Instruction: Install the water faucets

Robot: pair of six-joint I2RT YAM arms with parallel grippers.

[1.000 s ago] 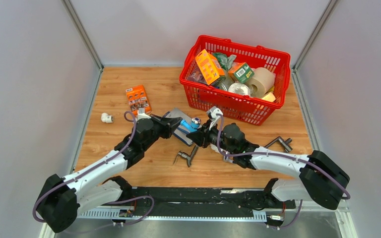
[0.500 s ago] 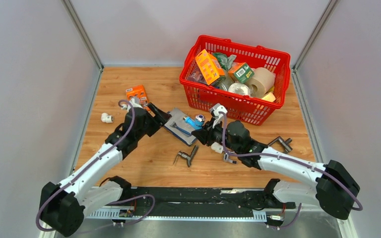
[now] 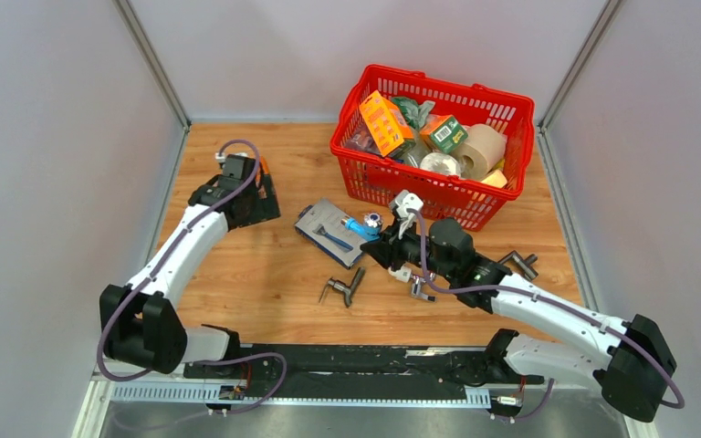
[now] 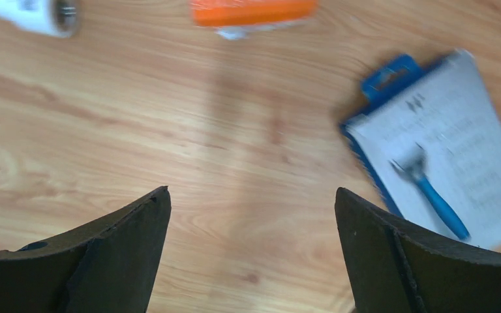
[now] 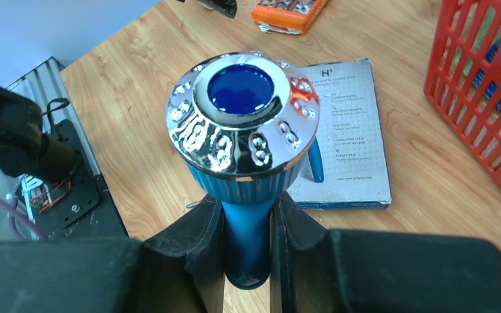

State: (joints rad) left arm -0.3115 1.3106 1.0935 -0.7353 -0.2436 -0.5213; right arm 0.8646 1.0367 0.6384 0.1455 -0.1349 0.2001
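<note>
My right gripper (image 5: 246, 208) is shut on the blue stem of a water faucet (image 5: 244, 111), a blue tap with a shiny chrome cap and a blue centre. In the top view the faucet (image 3: 362, 225) hangs just above the grey card pack (image 3: 327, 234), with the right gripper (image 3: 385, 245) to the right of it. My left gripper (image 3: 257, 203) stands far off at the left, over the orange pack. Its jaws (image 4: 251, 195) are wide open with only bare wood between them.
A red basket (image 3: 520, 114) full of goods stands at the back right. A dark metal tap (image 3: 345, 287) lies in front of the card pack, another tap (image 3: 517, 263) at the right. The left wrist view shows the orange pack (image 4: 254, 12), a white fitting (image 4: 36, 12) and the card pack (image 4: 443, 169).
My left gripper has opened and its arm has swung back to the left, away from the faucet. The right gripper keeps its hold and has shifted slightly right.
</note>
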